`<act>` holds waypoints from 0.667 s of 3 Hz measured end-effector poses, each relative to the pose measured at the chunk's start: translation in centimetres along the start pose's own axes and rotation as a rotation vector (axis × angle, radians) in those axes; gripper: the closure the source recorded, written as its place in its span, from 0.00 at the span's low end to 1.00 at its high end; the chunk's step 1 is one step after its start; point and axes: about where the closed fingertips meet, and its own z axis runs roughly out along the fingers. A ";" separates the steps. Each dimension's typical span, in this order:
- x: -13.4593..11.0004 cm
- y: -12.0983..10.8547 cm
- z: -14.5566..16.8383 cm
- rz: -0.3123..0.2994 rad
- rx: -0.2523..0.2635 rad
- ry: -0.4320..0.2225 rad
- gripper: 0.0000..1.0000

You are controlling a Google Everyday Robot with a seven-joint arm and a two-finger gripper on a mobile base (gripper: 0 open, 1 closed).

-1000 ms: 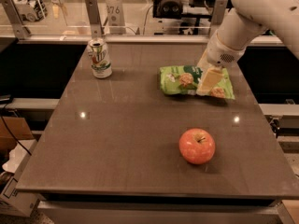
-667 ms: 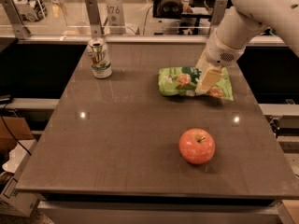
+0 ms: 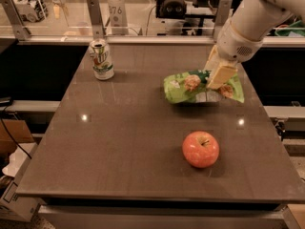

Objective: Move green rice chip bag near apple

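Observation:
The green rice chip bag [image 3: 183,88] is a light-green crinkly pouch at the table's right rear. A shadow lies under it, so it looks slightly lifted. My gripper [image 3: 218,78], with tan fingers [image 3: 222,73], comes down from the white arm at the upper right and is shut on the bag's middle-right part. The apple [image 3: 200,149], orange-red with a short stem, sits on the table in front of the bag, much nearer the front edge.
A green-and-white soda can [image 3: 102,59] stands at the rear left of the dark table [image 3: 109,147]. A rail with metal posts [image 3: 96,16] runs behind the table. The white arm [image 3: 257,18] hangs over the right rear corner.
The gripper and the bag have shifted slightly toward the front and right. The apple and the can have not moved.

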 end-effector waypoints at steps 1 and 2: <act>-0.2 1.9 -1.5 -0.075 -0.023 -0.029 1.00; -0.7 3.9 -2.3 -0.151 -0.033 -0.058 1.00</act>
